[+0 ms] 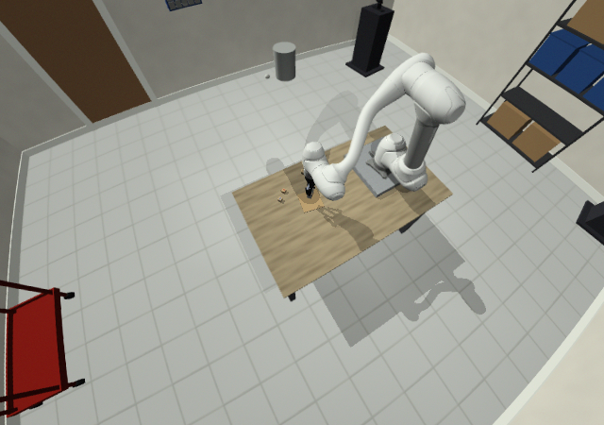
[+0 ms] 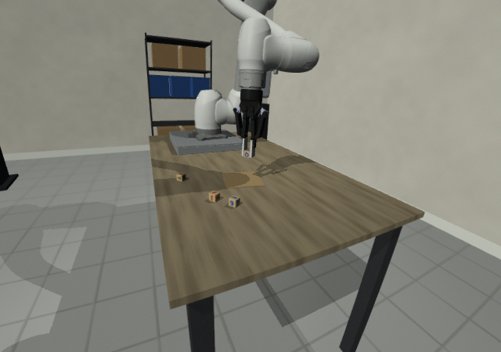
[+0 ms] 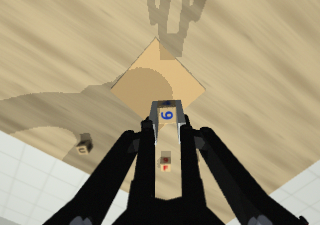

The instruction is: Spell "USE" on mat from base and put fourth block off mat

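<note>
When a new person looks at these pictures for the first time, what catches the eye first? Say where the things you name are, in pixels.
Probably the big white arm (image 1: 361, 129) (image 2: 254, 43), arching over the wooden table (image 1: 311, 264) (image 2: 282, 235). Its black pincer (image 1: 309, 194) (image 2: 247, 152) (image 3: 166, 108) points down and holds a small block (image 2: 246, 154) (image 3: 167, 115) with a blue mark. In the top view, a bright red cart (image 1: 36, 342) stands on the floor at lower left.

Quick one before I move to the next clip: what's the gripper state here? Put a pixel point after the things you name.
Hand (image 1: 309, 194) (image 2: 248, 154) (image 3: 166, 108): closed on a small block with a blue character (image 2: 246, 154) (image 3: 167, 115), held above the table (image 1: 273, 245) (image 2: 291, 219) (image 3: 240, 70).
</note>
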Motion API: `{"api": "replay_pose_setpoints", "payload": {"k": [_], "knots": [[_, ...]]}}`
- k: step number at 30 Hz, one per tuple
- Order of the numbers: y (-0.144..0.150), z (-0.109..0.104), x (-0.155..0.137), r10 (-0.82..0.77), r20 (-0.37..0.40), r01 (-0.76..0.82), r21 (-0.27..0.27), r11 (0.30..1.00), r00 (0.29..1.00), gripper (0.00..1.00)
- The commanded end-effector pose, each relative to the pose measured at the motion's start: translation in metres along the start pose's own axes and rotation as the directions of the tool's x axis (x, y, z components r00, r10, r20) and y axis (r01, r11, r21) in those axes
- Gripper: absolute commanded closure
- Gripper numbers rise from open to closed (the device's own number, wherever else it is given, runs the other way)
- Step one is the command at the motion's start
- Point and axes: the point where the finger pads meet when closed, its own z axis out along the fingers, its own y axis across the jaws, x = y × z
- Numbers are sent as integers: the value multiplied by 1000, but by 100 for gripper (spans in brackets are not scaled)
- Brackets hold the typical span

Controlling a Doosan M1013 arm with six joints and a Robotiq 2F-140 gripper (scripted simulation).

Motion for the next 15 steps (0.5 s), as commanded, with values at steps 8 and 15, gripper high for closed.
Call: {"api": "replay_pose_setpoints", "payload": {"k": [8,15], "knots": [[3,9,-1,-367,2,367,-5,930,930,87],[3,14,-2,-554,3,554,-5,833,833,87]]}}
